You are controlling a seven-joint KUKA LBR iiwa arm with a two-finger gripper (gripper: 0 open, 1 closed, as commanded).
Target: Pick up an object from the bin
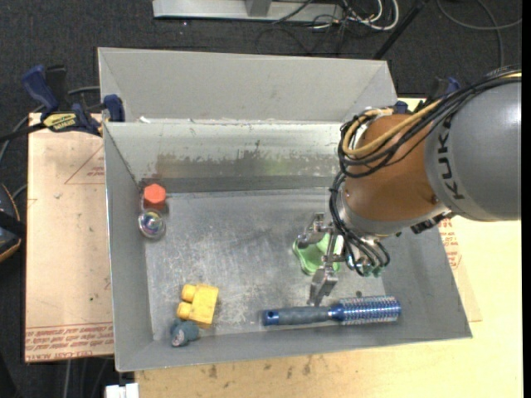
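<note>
My gripper [322, 274] hangs low over the right half of the bin floor, under the orange wrist cover. A small translucent green thing [306, 257] lies right against its left side; the gripper body hides part of it. Just in front of the gripper, along the bin's near wall, lies a blue hairbrush [332, 313] with its bristle head to the right.
A yellow block [197, 303] and a small grey-blue piece [183, 332] sit in the near left corner. An orange-red cap [154, 195] and a clear round thing [151, 223] lie by the left wall. The arm and its cables cover the bin's far right.
</note>
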